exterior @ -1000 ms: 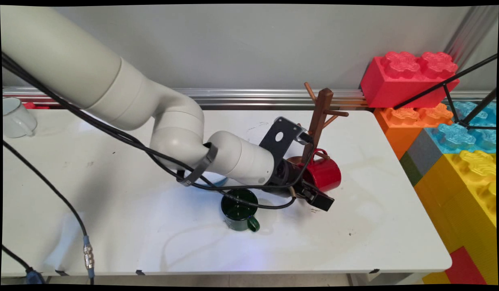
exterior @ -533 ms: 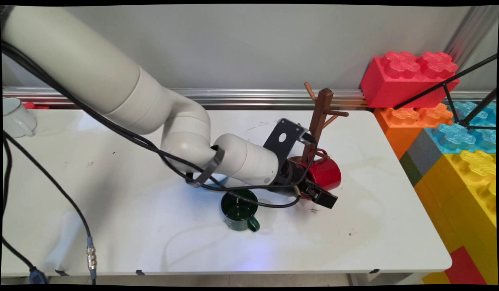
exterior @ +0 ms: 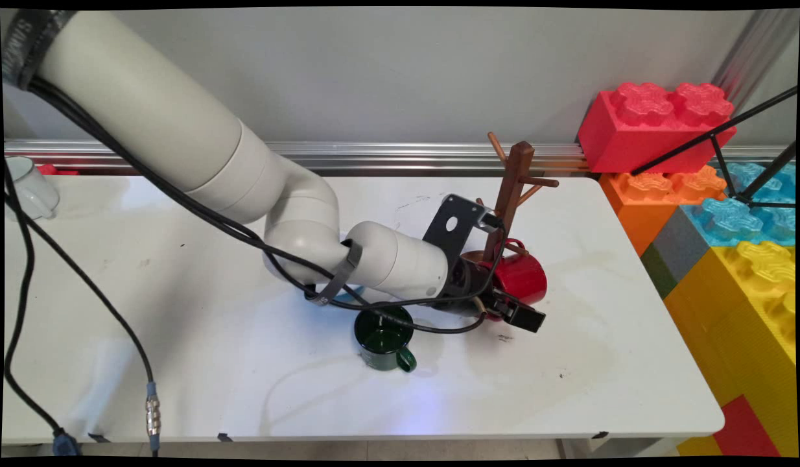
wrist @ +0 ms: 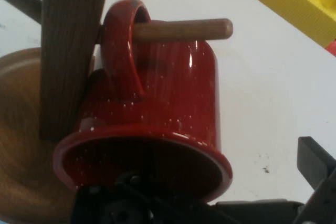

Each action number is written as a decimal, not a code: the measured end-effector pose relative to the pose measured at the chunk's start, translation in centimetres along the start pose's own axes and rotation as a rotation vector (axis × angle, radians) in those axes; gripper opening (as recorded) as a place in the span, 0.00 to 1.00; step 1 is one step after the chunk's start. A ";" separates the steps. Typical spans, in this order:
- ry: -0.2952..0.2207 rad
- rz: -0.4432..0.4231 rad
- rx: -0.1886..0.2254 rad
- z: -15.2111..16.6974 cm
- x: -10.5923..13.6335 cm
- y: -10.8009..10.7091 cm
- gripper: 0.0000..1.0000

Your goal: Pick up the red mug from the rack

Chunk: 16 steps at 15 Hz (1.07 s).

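Red mug (exterior: 522, 280) hangs on the rack's (exterior: 513, 188) peg (wrist: 184, 30); gripper (exterior: 517, 314) sits at its 6 o'clock, looks let go.

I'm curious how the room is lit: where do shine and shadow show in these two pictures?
Main view: the arm throws a soft, faint shadow on the table left of the green mug, and the metal rail behind glints. Hand view: a pale streak of glare runs down the red mug under the peg.
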 end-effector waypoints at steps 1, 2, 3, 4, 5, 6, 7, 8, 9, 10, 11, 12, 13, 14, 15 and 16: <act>0.004 -0.009 -0.006 0.0 -0.1 0.0 1.00; 0.008 -0.018 -0.011 0.0 -0.3 -0.1 1.00; 0.014 -0.027 -0.017 -0.1 -0.4 -0.1 1.00; 0.020 -0.036 -0.022 -0.1 -0.4 -0.2 1.00; 0.025 -0.043 -0.027 -0.1 -0.5 -0.2 1.00; 0.032 -0.050 -0.032 -0.1 -0.5 -0.2 1.00; 0.037 -0.056 -0.036 -0.1 -0.5 -0.3 1.00; 0.044 -0.063 -0.041 -0.1 -0.5 -0.3 1.00; 0.049 -0.069 -0.046 -0.1 -0.5 -0.3 1.00; 0.055 -0.074 -0.050 -0.2 -0.4 -0.3 1.00; 0.060 -0.079 -0.054 -0.2 -0.4 -0.3 1.00; 0.064 -0.083 -0.057 -0.2 -0.4 -0.3 1.00; 0.068 -0.087 -0.059 -0.2 -0.3 -0.3 1.00; 0.070 -0.089 -0.061 -0.3 -0.3 -0.3 1.00; 0.072 -0.091 -0.062 -0.3 -0.3 -0.4 1.00; 0.073 -0.093 -0.063 -0.4 -0.3 -0.4 1.00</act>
